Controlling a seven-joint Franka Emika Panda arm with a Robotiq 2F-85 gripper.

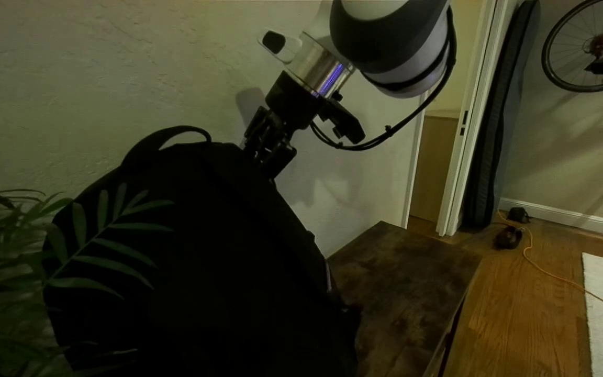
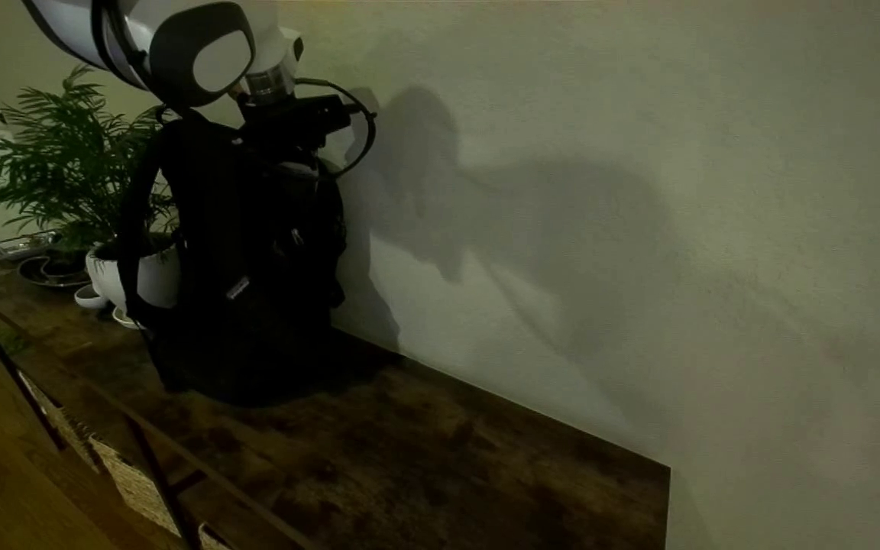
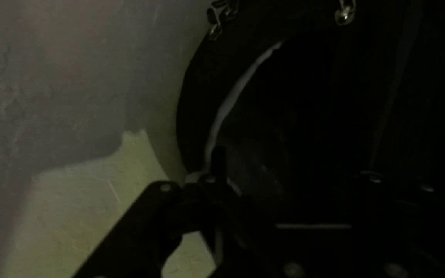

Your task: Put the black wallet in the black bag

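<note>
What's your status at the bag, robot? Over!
Gripper at top of bag; it's partly open. Wallet: can't make it out. Leaves cover part of bag in an exterior view.

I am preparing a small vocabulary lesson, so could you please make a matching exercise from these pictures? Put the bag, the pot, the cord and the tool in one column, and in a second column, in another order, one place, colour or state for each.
Column one
1. bag
2. pot
3. cord
4. tool

Column two
A. orange, lying partly on the wooden floor
B. near the top of the bag
C. black, standing on the brown tabletop
D. white, holding a leafy plant

Right pairs: 1-C; 2-D; 3-A; 4-B
</note>
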